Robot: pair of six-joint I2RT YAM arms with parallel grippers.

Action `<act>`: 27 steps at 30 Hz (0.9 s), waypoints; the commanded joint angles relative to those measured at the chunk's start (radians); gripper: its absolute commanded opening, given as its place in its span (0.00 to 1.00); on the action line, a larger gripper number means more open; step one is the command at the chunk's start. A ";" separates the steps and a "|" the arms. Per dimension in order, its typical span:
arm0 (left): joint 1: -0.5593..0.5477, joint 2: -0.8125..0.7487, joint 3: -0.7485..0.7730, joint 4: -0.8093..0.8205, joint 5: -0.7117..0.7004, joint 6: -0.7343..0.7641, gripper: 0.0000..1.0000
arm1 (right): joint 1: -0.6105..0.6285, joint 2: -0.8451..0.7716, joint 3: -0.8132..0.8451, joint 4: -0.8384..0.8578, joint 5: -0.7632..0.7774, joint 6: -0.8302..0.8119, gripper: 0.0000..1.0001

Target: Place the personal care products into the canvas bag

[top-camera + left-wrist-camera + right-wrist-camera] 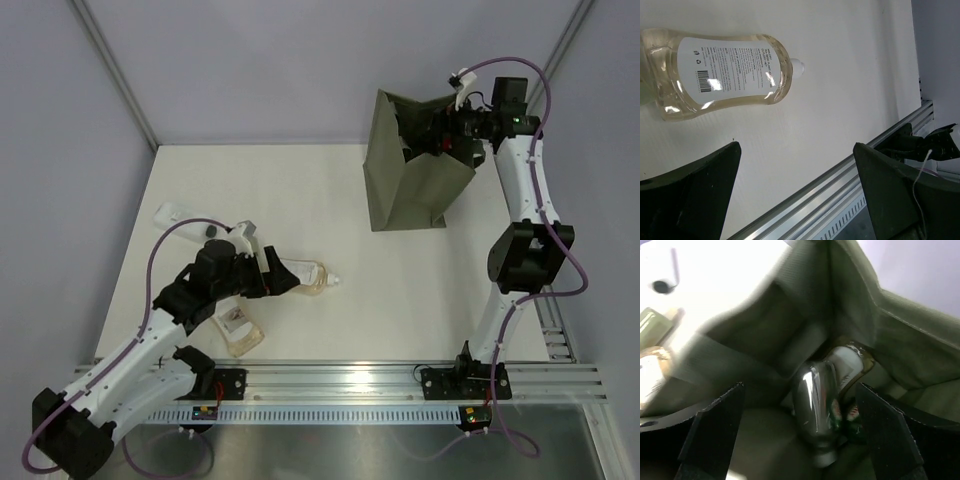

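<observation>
Left tool [796,147] released, fingers wide apart, grasping nothing. Just ahead of it, flat on the white surface [855,75], a clear amber-liquid bottle [720,72] with label up and white spout [796,65]. Nearer the left base, a second bottle [240,335] (also lying on the surface). Right tool [800,386] at the mouth of the olive canvas bag [900,340], released as well. Inside the bag, low down, a silver bottle [815,410], touched by neither finger; behind it, a white-labelled container [847,362], too blurred to name.
</observation>
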 commanded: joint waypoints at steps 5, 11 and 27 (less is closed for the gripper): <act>0.000 0.049 0.125 -0.149 -0.118 0.019 0.99 | 0.004 -0.093 0.172 -0.258 -0.157 -0.085 1.00; -0.014 0.159 0.178 -0.297 -0.249 -0.167 0.99 | 0.012 -0.352 -0.082 -0.300 -0.205 -0.059 0.99; -0.145 0.679 0.498 -0.381 -0.417 -0.934 0.99 | 0.009 -1.014 -1.077 0.274 0.082 0.234 1.00</act>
